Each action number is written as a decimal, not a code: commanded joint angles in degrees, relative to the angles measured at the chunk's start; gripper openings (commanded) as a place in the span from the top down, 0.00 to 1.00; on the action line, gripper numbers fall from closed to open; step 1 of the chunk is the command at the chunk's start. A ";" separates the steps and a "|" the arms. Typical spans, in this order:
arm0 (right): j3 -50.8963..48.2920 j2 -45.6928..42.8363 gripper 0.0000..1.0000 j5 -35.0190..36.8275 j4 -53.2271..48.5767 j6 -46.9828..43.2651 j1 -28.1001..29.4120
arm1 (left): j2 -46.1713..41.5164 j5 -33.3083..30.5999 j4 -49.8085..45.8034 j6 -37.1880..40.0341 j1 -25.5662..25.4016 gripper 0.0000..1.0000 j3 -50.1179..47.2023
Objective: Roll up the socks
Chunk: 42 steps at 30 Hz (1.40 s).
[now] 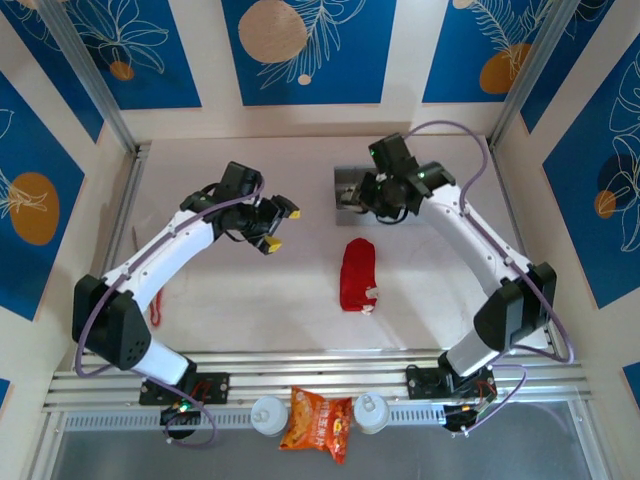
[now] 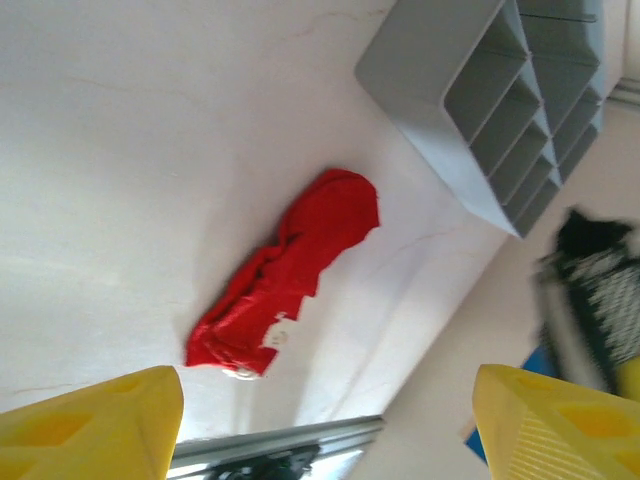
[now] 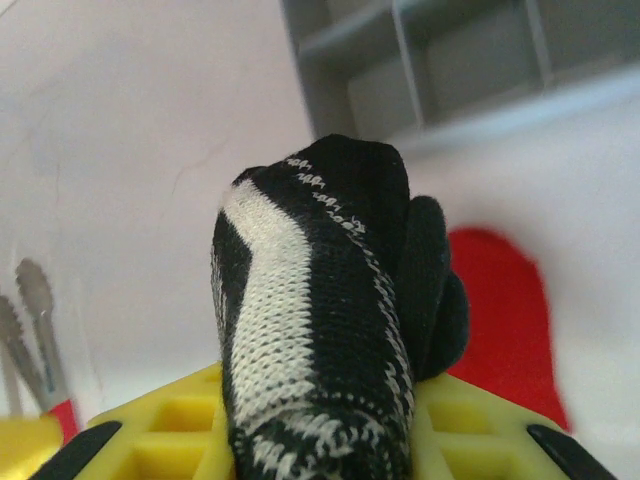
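red sock [image 1: 358,275] — black-and-white striped sock [image 3: 310,320]

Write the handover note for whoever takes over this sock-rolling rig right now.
Left gripper: jaws open, empty, above the table, left of the red sock.
Right gripper: shut on the striped sock, which is bundled between its jaws, close to the grey organizer.
Red sock: loose and crumpled mid-table, not rolled.
Done: the striped sock looks rolled and is picked up.
Left: set it down, probably in the organizer, then roll the red sock.
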 commanded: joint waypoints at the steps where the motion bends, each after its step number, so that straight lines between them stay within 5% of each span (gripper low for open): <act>1: 6.74 7.75 1.00 0.32 -3.40 -9.86 -1.87 | -5.52 -4.99 -6.50 8.49 -0.09 0.25 -0.38; 9: 23.62 24.51 1.00 4.03 -9.80 -14.62 -1.48 | -17.38 -11.83 -9.71 14.30 -0.10 0.25 -3.58; 20: 32.14 35.65 1.00 8.12 -14.45 -15.69 0.45 | -28.40 -15.16 -10.74 19.52 -0.09 0.25 -5.32; 32: 38.50 42.54 1.00 14.02 -20.11 -16.04 3.22 | -30.12 -15.75 -12.34 18.62 -0.05 0.25 -6.03; 42: 38.61 46.16 1.00 10.35 -18.45 -17.92 3.00 | -30.13 -15.22 -12.71 18.20 -0.05 0.25 -6.12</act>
